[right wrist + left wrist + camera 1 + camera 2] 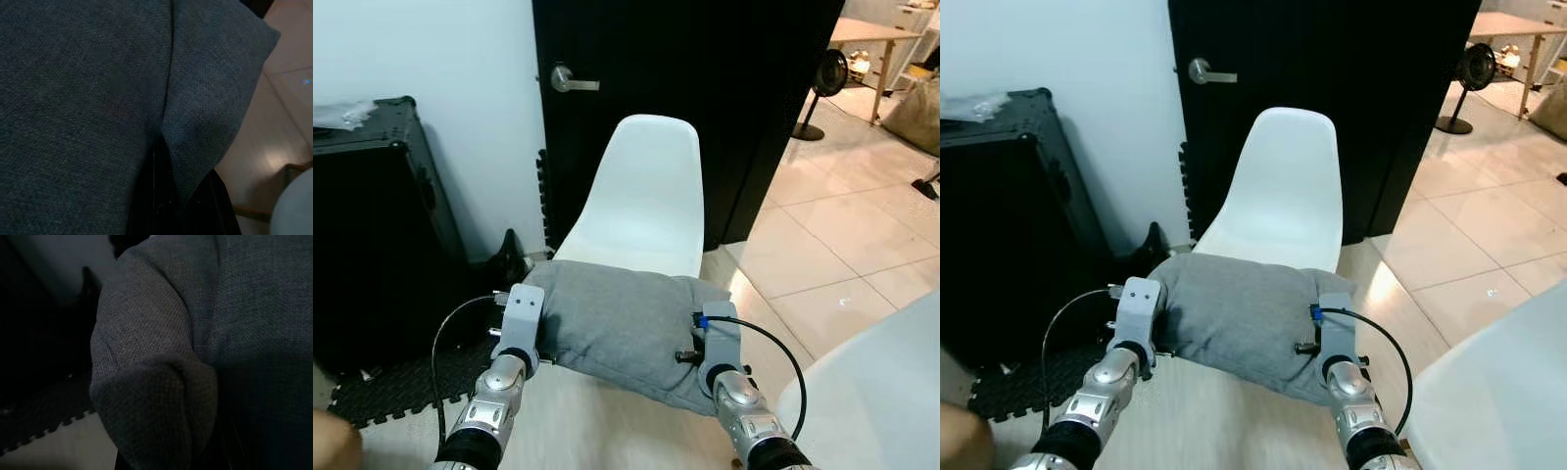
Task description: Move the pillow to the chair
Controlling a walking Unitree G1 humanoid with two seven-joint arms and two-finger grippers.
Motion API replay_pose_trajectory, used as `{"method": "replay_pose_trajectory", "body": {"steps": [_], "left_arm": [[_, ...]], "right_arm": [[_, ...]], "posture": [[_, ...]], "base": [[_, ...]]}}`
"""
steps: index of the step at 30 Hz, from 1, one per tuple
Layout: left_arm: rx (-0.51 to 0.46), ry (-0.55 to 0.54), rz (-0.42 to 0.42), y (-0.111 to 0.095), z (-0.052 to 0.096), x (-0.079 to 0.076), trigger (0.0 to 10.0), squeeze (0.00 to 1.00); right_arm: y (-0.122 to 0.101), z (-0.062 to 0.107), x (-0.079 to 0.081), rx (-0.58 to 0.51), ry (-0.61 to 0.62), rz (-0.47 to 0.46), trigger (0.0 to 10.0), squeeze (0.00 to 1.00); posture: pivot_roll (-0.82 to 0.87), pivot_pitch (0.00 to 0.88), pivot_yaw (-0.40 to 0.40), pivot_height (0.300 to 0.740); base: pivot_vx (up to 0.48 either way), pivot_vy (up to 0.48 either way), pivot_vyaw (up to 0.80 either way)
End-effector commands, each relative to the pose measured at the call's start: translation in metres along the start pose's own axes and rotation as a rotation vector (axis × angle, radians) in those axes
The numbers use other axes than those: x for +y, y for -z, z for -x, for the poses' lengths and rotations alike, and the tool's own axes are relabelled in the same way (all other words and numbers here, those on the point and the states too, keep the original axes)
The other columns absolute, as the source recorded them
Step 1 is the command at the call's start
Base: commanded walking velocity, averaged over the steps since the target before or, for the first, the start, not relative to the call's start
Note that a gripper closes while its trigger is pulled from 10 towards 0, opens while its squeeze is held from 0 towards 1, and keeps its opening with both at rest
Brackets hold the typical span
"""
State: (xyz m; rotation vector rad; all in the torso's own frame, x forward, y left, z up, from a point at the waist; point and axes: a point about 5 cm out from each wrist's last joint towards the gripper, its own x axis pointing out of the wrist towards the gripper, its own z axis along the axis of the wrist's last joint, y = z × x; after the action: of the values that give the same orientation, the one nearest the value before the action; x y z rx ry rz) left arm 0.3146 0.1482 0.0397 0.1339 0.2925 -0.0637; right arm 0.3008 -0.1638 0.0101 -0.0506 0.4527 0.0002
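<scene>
Both pincers, left pincer [530,338] and right pincer [705,354], are clamping the soft grey fabric pillow [625,321], hovering near the white moulded plastic chair [646,201], not yet set down.

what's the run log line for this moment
phase: carry | pillow: held between left gripper and right gripper | chair: ahead, seat bare | pillow not yet on chair

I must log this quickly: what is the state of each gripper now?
Left gripper: closed on the left end of the grey pillow.
Right gripper: closed on the pillow's right end.
</scene>
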Motion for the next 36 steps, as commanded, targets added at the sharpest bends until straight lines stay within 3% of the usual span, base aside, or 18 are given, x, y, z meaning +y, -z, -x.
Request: {"method": "replay_pose_trajectory", "body": {"steps": [1,13,21,36], "left_arm": [[-0.011,-0.014,-0.001,-0.0018,0.0004,0.0061,10.0,0.00],[-0.015,-0.006,-0.018,-0.0045,-0.0008,0.0096,10.0,0.00],[-0.020,0.008,-0.020,-0.0074,-0.0023,0.0073,10.0,0.00],[-0.017,0.013,-0.029,-0.0061,-0.0011,0.0090,10.0,0.00]], "right_arm": [[-0.0133,-0.0030,0.0082,-0.060,-0.019,0.004,10.0,0.00],[-0.0112,-0.0039,0.0055,-0.038,0.013,-0.016,10.0,0.00],[-0.0129,-0.0043,0.0027,-0.044,0.027,-0.028,10.0,0.00],[-0.0076,-0.0030,0.0073,-0.028,0.008,-0.021,10.0,0.00]], "posture": [[0.00,0.045,-0.022,0.740],[0.01,0.035,0.000,0.740],[0.00,0.041,0.004,0.740],[0.00,0.039,0.006,0.740]], "base": [[0.277,0.000,0.00],[0.301,0.000,0.00],[0.304,0.000,-0.78],[0.302,0.000,-0.05]]}}
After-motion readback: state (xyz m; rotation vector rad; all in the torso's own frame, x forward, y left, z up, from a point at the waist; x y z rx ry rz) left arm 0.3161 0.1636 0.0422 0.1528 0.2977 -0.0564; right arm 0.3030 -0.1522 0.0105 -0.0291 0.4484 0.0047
